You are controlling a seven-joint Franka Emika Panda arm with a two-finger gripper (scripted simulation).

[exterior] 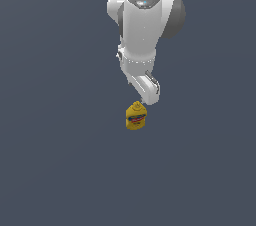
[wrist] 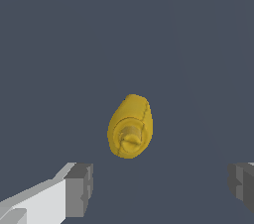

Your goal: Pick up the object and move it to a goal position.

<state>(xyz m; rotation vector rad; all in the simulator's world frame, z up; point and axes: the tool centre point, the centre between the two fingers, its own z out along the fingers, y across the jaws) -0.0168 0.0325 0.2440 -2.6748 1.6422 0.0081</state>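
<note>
Bottle (exterior: 136,116), one only, stands upright below one gripper (wrist: 158,188) whose two jaws are spread wide, grasping nothing.

The small yellow squeeze bottle (exterior: 136,116) stands upright on the dark grey tabletop (exterior: 60,160), its tapered yellow cap pointing up and its red-and-blue label facing the exterior view. In the wrist view the bottle (wrist: 130,127) appears from above, cap toward the camera, its body an oval outline.

A flat, dark slate-blue floor (exterior: 55,170) fills everything (evenly lit, featureless).
</note>
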